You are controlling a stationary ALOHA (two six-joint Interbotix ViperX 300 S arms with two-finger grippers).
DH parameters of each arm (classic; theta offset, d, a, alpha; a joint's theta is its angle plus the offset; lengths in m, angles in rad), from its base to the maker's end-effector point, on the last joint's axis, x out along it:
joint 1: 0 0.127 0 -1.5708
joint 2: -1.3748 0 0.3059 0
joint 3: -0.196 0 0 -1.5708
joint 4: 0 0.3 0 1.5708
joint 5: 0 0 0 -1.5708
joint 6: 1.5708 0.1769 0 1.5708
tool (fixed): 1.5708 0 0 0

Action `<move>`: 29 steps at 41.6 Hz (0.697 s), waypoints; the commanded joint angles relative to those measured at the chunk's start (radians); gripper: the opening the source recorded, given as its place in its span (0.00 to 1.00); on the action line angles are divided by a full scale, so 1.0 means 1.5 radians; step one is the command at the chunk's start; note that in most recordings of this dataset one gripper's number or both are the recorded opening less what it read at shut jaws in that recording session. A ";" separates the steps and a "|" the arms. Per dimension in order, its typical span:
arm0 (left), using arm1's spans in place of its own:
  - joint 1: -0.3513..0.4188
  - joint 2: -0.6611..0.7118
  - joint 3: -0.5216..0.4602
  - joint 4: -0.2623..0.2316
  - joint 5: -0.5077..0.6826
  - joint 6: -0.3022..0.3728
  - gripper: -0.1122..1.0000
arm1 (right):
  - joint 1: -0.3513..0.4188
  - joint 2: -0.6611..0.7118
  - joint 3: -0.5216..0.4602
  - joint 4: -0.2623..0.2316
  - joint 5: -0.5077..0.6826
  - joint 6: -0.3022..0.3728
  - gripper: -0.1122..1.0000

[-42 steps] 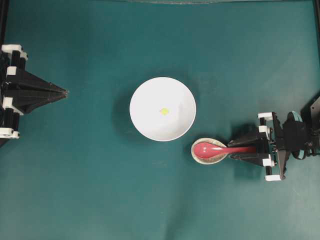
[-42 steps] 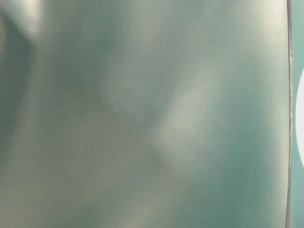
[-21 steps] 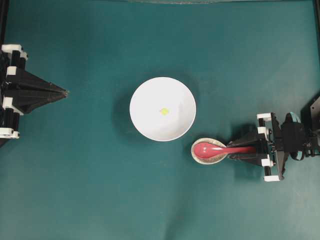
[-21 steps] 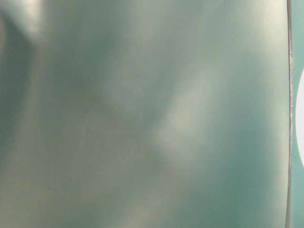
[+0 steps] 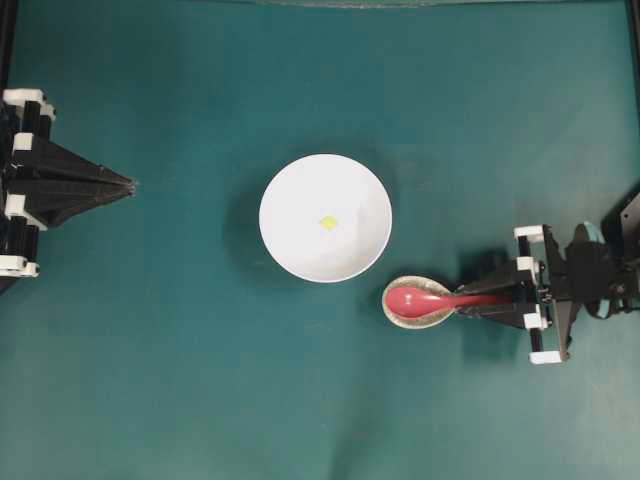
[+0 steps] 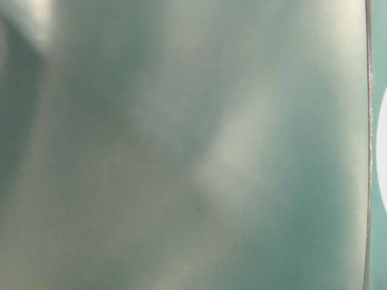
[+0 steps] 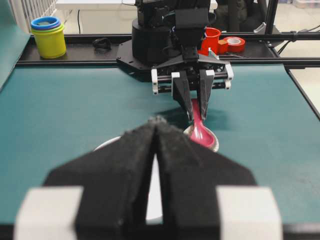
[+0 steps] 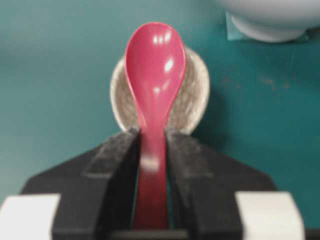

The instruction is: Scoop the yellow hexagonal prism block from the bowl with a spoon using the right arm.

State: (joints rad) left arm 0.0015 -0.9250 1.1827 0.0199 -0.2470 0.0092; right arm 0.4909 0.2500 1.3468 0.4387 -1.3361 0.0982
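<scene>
The right gripper is sitting low at the spoon, its jaws standing narrow on either side of the short handle; in the right wrist view the 2 fingers are pressing against or nearly against the handle, though whether the grip is firm yet cannot be told. The spoon's oval scoop is lying in the small speckled spoon rest, just beside the lower right edge of the bowl and not touching it. The yellow hexagonal prism block is lying near the middle of the bowl, alone on the white bottom and apart from the wall. The left gripper is waiting at the left side of the table, well apart from the bowl, its jaws pressed together on nothing. The table-level view is giving only a blurred teal surface and adds nothing. As a judgement, the task is standing at its first step: the spoon is being taken, not yet raised from its rest. Left to do are lifting the spoon, carrying it over the bowl's rim, sliding the scoop under the block and raising it out.
</scene>
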 commanded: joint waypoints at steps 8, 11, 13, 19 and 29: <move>0.000 0.004 -0.009 0.002 -0.006 0.001 0.10 | 0.002 -0.137 0.016 0.000 0.061 -0.002 0.31; 0.001 0.004 -0.009 0.002 -0.005 0.001 0.10 | 0.000 -0.173 0.017 0.000 0.089 -0.005 0.31; 0.000 0.005 -0.009 0.002 -0.005 0.001 0.10 | -0.004 -0.198 0.017 0.000 0.112 -0.005 0.31; 0.000 0.005 -0.009 0.001 -0.003 0.001 0.10 | -0.024 -0.269 0.011 0.000 0.189 -0.010 0.31; 0.000 0.005 -0.008 0.002 -0.001 0.001 0.10 | -0.079 -0.380 -0.013 0.000 0.329 -0.048 0.31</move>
State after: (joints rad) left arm 0.0000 -0.9250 1.1827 0.0199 -0.2439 0.0092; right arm 0.4004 -0.2638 1.3530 0.4403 -0.9020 0.0399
